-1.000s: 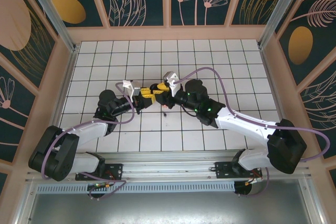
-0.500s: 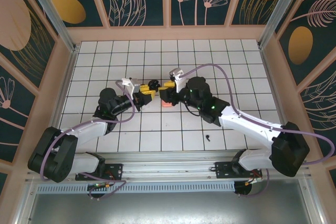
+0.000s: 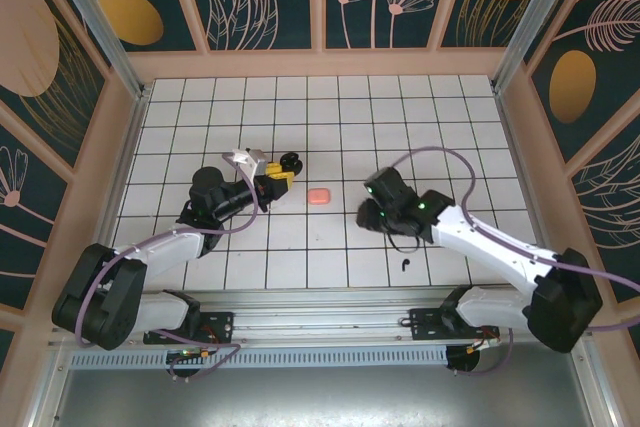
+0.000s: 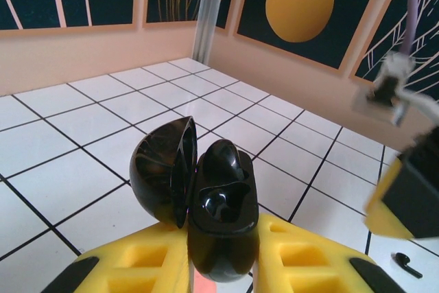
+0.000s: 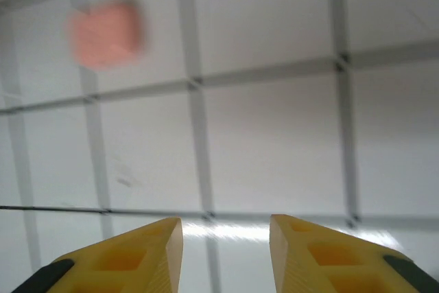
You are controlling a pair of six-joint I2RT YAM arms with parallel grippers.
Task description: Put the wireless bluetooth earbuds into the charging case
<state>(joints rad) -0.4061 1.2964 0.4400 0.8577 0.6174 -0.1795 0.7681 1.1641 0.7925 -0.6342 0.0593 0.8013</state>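
The left gripper [image 4: 219,255] pinches the open, black charging case [image 4: 212,197] between its yellow fingers, with the lid swung to the left. The right gripper [image 5: 225,228] points down at the tiled floor, its fingers parted with nothing between them. A black earbud [image 3: 405,264] lies on a tile near the right arm. A small pink block [image 3: 319,197] sits between the two grippers.
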